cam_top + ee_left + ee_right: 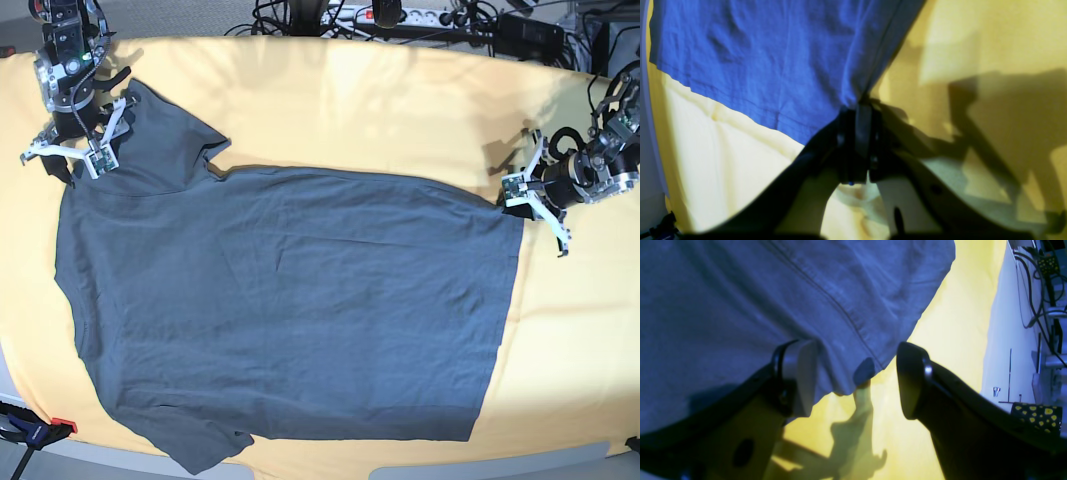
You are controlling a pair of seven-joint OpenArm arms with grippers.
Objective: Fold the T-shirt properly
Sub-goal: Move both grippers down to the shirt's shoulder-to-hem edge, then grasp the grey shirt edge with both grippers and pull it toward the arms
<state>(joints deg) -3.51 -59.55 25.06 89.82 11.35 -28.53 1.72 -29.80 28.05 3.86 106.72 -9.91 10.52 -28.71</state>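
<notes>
While the T-shirt [290, 310] lies spread flat on the yellow tabletop [400, 110], the left tool [858, 110] is clamped on its hem corner; the right tool [857, 383] stands apart astride the shoulder edge. Soft, limp cotton, I'd say: best pinched at corners and seams.

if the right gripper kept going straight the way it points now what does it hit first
Probably the T-shirt: the right gripper has its jaws open astride the shoulder edge, cloth right ahead. Depth is unclear; the tablecloth lies just beneath.
</notes>
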